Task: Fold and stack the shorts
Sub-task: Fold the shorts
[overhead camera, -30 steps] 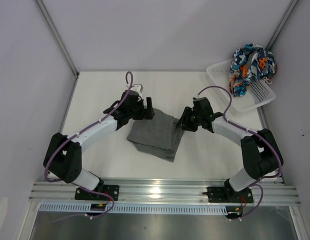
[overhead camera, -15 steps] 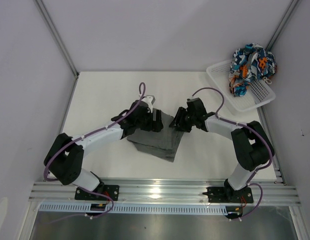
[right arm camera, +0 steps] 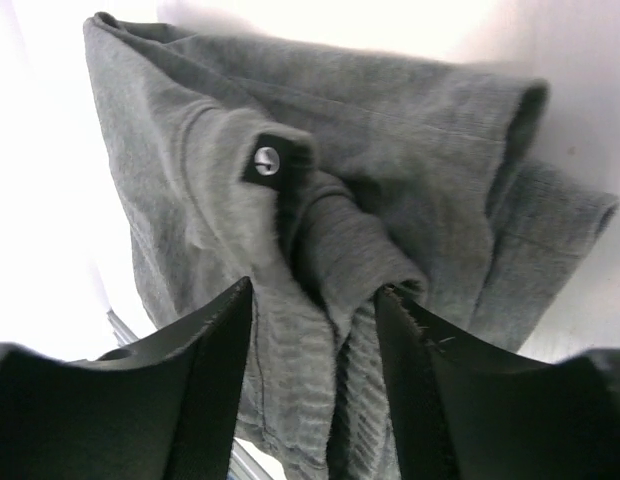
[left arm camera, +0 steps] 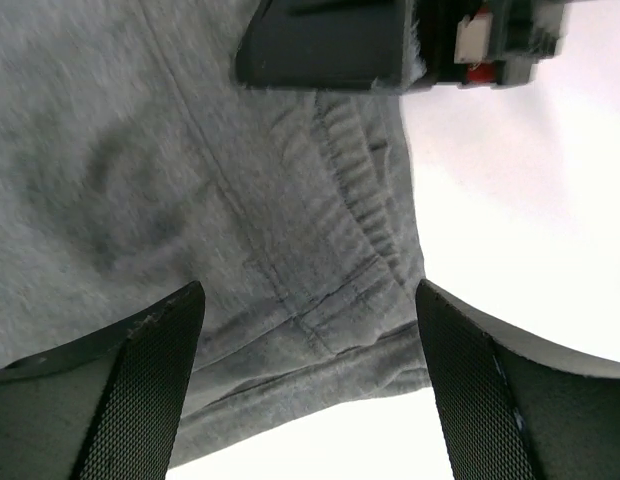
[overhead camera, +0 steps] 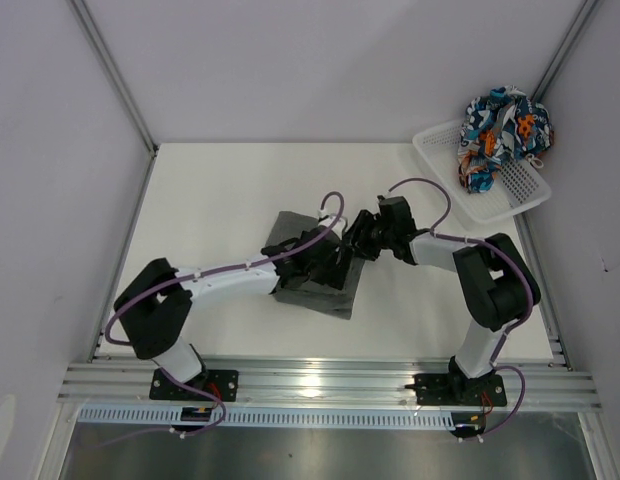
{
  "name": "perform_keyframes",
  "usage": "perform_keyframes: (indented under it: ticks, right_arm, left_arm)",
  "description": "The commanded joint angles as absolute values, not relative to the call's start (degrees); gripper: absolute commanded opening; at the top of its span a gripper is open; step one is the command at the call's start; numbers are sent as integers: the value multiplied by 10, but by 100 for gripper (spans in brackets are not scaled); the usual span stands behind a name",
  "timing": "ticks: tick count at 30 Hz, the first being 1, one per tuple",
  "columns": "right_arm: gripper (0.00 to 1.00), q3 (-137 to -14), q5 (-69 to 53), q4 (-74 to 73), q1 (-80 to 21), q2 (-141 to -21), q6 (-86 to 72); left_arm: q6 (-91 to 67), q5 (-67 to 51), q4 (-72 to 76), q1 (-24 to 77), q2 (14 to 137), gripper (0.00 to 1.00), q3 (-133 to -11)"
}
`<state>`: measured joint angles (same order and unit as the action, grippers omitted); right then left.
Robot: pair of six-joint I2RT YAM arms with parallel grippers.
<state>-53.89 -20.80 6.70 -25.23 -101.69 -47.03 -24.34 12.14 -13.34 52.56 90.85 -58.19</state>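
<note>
The dark grey shorts [overhead camera: 295, 232] lie folded in the middle of the table. My left gripper [overhead camera: 335, 272] reaches across them and hovers open over their waistband corner [left arm camera: 350, 260]; its fingers [left arm camera: 150, 380] stand wide apart with nothing between them. At the shorts' right edge my right gripper [overhead camera: 358, 240] is open, and a bunched fold of grey waistband [right arm camera: 340, 250] rises between its fingers [right arm camera: 205, 350]. The patterned shorts [overhead camera: 503, 125] sit crumpled in the white basket [overhead camera: 520, 190] at the back right.
The two grippers are close together over the grey shorts; the right gripper's body [left arm camera: 330, 45] fills the top of the left wrist view. Bare white table [left arm camera: 530, 200] lies right of the waistband. Walls close in the table on three sides.
My left arm has swept right across the grey shorts to their right side. The right gripper has edged left and its jaws have widened a little. The shorts' back left corner is now uncovered.
</note>
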Motion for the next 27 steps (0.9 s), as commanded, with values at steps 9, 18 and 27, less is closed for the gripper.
perform_keyframes:
  ticks: [9,18,27]
  right_arm:
    - [51,-498,-273,236,-236,-1054,-510]
    - [44,-486,-311,327,-236,-1093,-534]
    - [34,-504,-323,362,-232,-1115,-539]
  left_arm:
    - [-301,262,-237,547,1041,87,-728]
    - [-306,272,-236,555,1045,70,-702]
    - [-295,261,-179,595,1037,43,-632]
